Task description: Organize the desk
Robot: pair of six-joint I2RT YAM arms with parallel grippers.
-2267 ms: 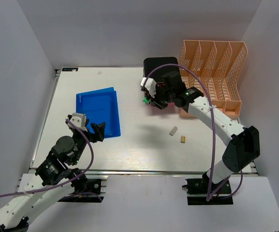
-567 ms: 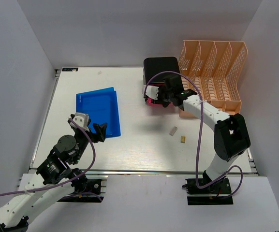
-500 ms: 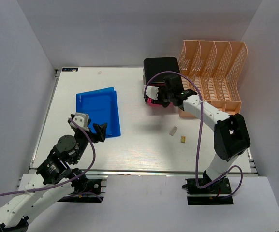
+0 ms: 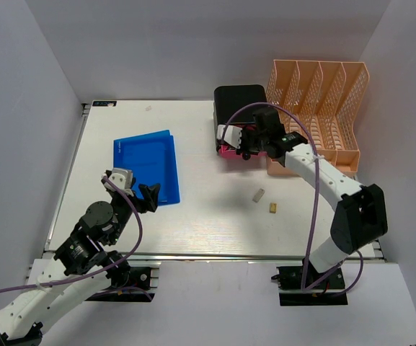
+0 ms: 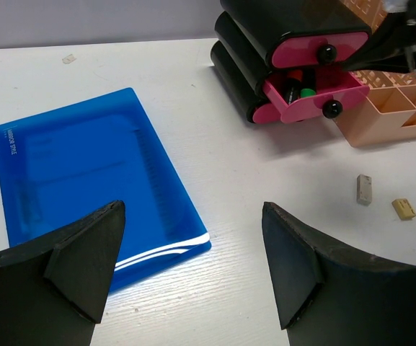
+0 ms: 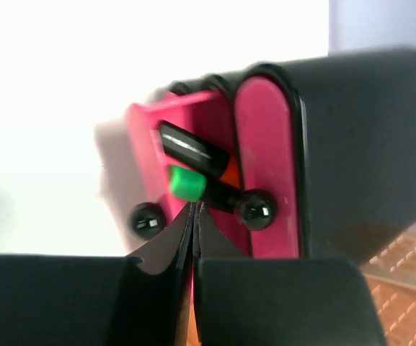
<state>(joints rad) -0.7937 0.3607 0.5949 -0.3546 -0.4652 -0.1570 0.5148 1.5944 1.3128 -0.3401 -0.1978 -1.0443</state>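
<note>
The white desk (image 4: 215,223) holds a black drawer unit (image 4: 240,101) at the back, also in the left wrist view (image 5: 294,21). Its middle pink drawer (image 5: 312,97) stands open with a green-capped marker (image 6: 187,183) and another marker inside. My right gripper (image 4: 242,149) is shut and empty; its tips (image 6: 195,207) sit just in front of the drawer, between the two black knobs. My left gripper (image 4: 148,194) is open and empty (image 5: 193,216), above the desk by the near right corner of the blue folders (image 5: 85,173).
A peach lattice file rack (image 4: 323,108) stands right of the drawer unit. Two small erasers, one white (image 4: 259,194) and one tan (image 4: 272,207), lie on the desk in front of it. The blue folders (image 4: 146,167) lie left of centre. Grey walls surround the desk.
2.3 s ago my right gripper held a green-capped marker by the drawer; now the marker lies in the drawer, and the gripper is shut, empty and slightly further right. The left arm has barely moved.
</note>
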